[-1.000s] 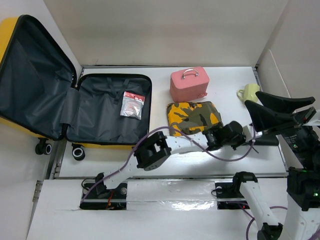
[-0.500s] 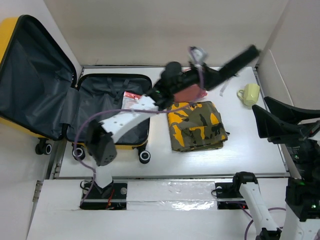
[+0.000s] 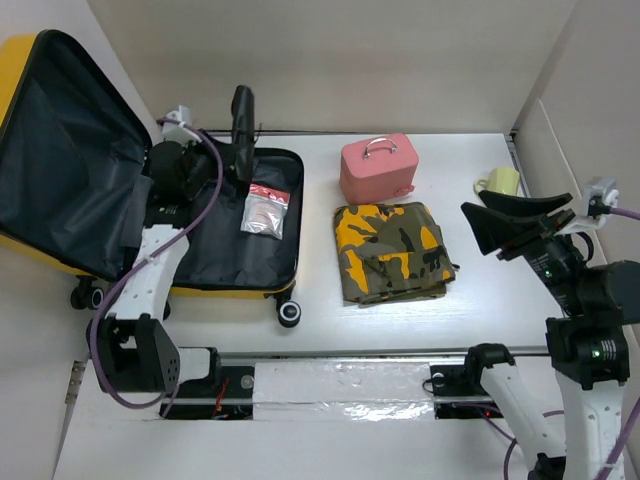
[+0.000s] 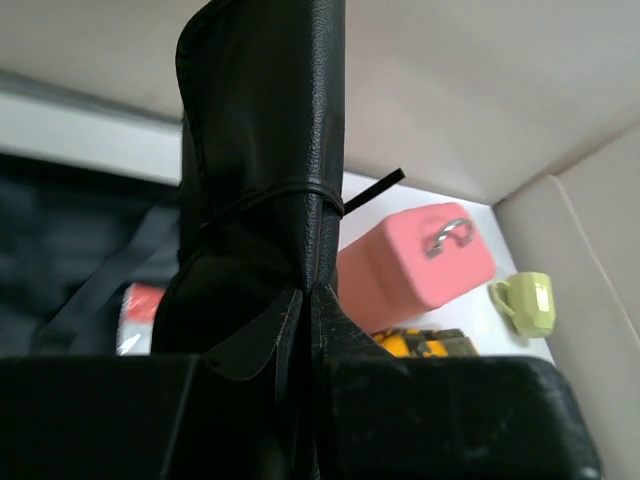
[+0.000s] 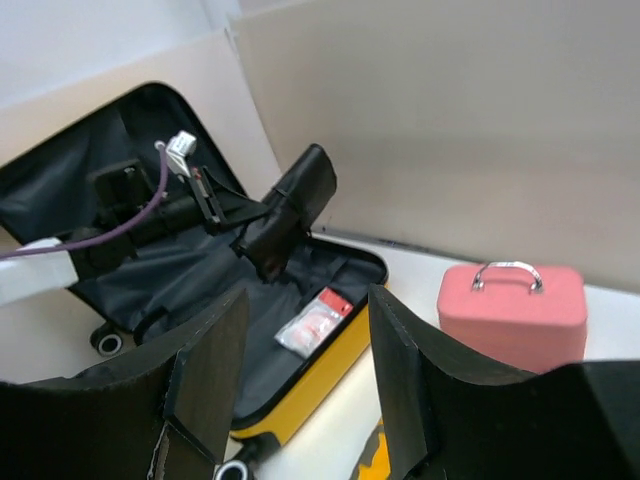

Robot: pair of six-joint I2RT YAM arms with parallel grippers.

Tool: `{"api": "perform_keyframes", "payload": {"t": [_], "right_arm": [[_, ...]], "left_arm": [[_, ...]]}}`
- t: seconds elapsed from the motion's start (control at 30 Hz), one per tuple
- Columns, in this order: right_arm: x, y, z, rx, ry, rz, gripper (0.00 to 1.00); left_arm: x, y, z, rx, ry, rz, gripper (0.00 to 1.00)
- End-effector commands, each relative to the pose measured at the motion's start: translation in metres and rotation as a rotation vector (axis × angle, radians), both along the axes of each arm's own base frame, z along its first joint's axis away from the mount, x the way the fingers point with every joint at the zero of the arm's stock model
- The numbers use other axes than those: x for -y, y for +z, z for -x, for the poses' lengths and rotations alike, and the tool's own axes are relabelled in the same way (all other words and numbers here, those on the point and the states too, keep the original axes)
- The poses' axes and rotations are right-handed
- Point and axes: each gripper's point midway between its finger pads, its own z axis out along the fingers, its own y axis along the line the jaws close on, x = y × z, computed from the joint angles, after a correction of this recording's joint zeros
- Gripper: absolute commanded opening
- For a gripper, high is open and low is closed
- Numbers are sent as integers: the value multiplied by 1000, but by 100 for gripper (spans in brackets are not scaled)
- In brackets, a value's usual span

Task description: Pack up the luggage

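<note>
Your left gripper (image 3: 232, 160) was clamped shut on a black leather pouch (image 3: 242, 118) and held it upright. The luggage (image 3: 200, 245) lay open directly beneath that gripper, with its base flat on the table (image 3: 470, 300) and its lid propped up to the gripper's left. A clear packet (image 3: 265, 210) lay in the base, close by the pouch's lower end. Your right gripper (image 3: 500, 222) hung with its jaws spread and nothing between them, the luggage well apart to its left.

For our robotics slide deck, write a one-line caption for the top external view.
Left gripper holds a black pouch above the open yellow suitcase; right gripper hangs open near the camouflage cloth.
</note>
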Motion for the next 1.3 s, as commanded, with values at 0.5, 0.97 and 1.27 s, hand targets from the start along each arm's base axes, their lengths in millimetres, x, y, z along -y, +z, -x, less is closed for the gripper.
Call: {"api": "perform_keyframes", "payload": {"t": [0.5,0.97,1.27], "right_arm": [[9,-46,-33,-68,-124,80,64],[36,-95,-102,-262,-348,78,28],[136,-156,-178,-505,-768,81,14]], "left_arm": [[-144,-96,51,-454,657,-516,4],[-53,-55,47,-275,296,-353,53],[18,18,163,89,-127,-84,0]]}}
